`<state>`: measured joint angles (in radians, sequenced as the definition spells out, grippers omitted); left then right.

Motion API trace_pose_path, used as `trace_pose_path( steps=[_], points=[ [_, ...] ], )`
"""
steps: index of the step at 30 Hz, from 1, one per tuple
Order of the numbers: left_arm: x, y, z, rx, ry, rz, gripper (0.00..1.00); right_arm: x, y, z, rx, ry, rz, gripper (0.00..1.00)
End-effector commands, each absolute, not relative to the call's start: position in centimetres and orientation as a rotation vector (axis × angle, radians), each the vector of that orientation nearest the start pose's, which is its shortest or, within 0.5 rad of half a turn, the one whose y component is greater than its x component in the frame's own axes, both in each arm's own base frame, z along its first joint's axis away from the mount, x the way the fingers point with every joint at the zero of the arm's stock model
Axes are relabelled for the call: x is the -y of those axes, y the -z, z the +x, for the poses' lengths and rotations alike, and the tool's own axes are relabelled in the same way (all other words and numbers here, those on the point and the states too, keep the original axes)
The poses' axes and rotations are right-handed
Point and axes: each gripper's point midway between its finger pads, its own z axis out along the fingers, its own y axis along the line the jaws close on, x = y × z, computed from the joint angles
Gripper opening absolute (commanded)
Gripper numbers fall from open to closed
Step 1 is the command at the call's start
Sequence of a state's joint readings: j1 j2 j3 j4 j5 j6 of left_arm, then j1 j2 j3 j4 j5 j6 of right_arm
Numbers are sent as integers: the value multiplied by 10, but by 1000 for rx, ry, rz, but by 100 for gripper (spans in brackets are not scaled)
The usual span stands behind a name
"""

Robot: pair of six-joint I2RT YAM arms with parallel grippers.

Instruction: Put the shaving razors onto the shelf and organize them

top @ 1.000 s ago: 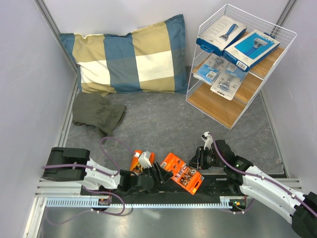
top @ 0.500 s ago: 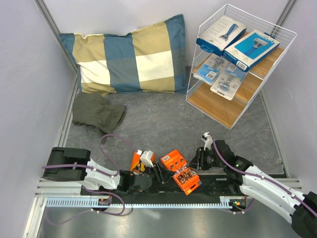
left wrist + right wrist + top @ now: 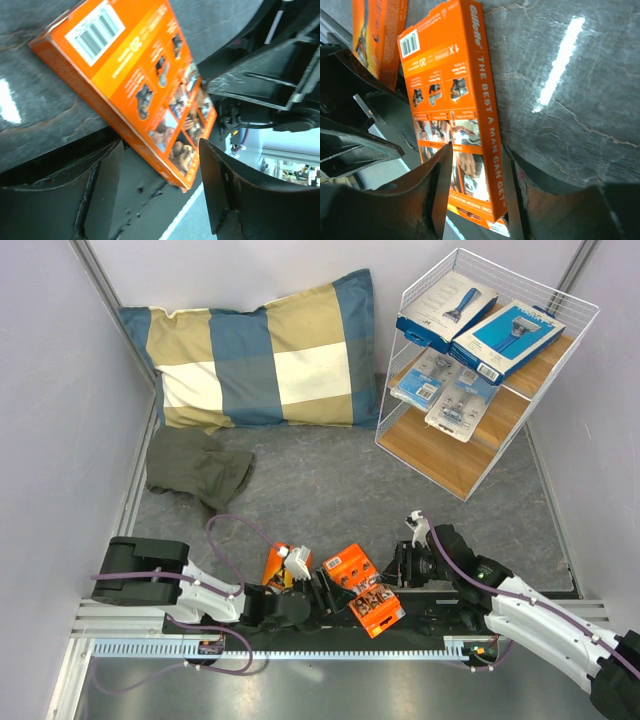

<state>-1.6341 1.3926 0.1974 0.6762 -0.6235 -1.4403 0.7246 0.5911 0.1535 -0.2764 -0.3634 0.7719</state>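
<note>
— Orange pack [image 3: 365,590]: where?
— Lying at the near edge of the table [image 3: 330,490], between left gripper [image 3: 161,142] and right gripper [image 3: 477,147]. Well apart from the shelf [image 3: 440,455].
— Left fingers [image 3: 100,190]?
— Spread wide around one corner of the pack, with no clamp visible.
— Right fingers [image 3: 437,200]?
— Set either side of the pack's long edge, close against it. Pressing or not: cannot tell.
— Why approached from both sides?
— Probably too flat to pinch off the table with one gripper; likely to be braced on one side and lifted from the other.
— Left to do?
— Blue boxes [image 3: 505,338] already on the top board, blister packs [image 3: 430,378] on the middle. Bottom board bare, presumably meant for this pack and the other orange pack [image 3: 280,565], just beside the left arm.
</note>
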Motion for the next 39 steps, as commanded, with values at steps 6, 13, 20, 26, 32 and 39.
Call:
trace_pose_path(
  steps=[6,13,20,26,32,39],
  points=[
    [333,-26,44,-2303,1229,-295,72,-191,-50,102,-2497,-1015,-123,64],
    [333,-19,47,-2289,1222,-307,70,-192,-41,98,-2520,-1033,-126,61],
    [333,-10,46,-2285,1258,-328,67,-204,-33,87,-2515,-1190,-85,50],
    [336,-16,46,-2243,1352,-352,66,-209,-31,73,-2528,-1268,-96,47],
    [349,-37,43,-2157,1449,-264,63,-217,-39,66,-2504,-1350,-125,46],
    [354,-58,40,-2090,1523,-198,27,-218,-47,74,-2479,-1311,-130,47]
  ],
)
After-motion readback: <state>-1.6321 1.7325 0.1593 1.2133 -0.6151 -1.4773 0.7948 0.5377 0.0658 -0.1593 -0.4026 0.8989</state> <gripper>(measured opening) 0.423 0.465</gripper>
